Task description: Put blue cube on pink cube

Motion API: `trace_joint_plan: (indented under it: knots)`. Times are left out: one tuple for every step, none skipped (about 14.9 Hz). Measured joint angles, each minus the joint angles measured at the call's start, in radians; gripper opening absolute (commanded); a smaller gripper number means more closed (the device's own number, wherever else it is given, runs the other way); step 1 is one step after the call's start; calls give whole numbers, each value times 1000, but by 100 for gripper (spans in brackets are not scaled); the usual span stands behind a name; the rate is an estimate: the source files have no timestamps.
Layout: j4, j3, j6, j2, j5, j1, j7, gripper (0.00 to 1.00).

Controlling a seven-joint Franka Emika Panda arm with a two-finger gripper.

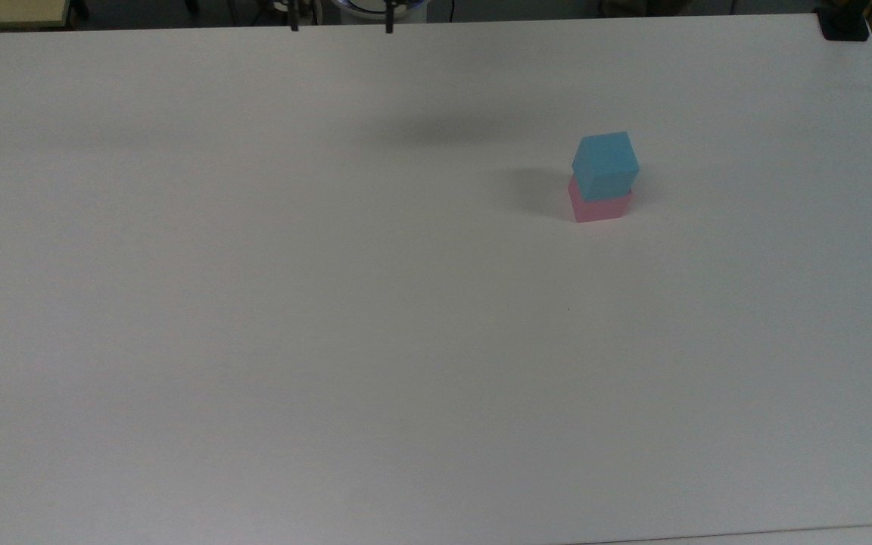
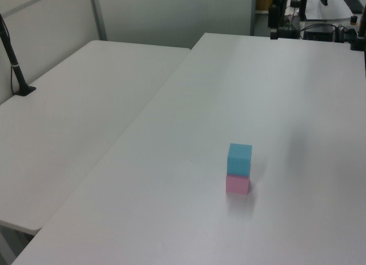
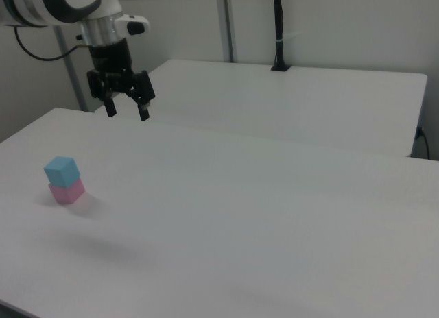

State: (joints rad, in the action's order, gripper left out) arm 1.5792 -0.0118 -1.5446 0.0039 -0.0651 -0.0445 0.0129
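The blue cube (image 3: 62, 170) sits on the pink cube (image 3: 67, 192), well apart from the raised, spread, empty gripper (image 3: 127, 112).

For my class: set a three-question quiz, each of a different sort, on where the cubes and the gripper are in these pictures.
1. True or false: the blue cube rests on the pink cube.
2. The gripper is: A) clamped on the stack, B) raised, apart from it, jaws open, C) resting on the table.
3. Fill in: both cubes stand on the white ____.

Key: 1 true; 2 B; 3 table.
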Motion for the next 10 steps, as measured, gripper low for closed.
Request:
trace_joint_plan:
  knots:
    - [0,0,4,-10,0,19,4,100]
    - [0,0,7,-21,0,34,4,100]
    - [1,0,9,-31,0,45,4,100]
    - [2,1,10,-38,0,52,4,100]
    - [4,1,10,-42,0,54,4,100]
    - [5,2,10,-43,0,54,4,100]
    - [7,3,10,-43,0,54,4,100]
    - [9,4,10,-43,0,54,4,100]
    - [10,5,10,-43,0,54,4,100]
    - [10,4,10,-43,0,54,4,100]
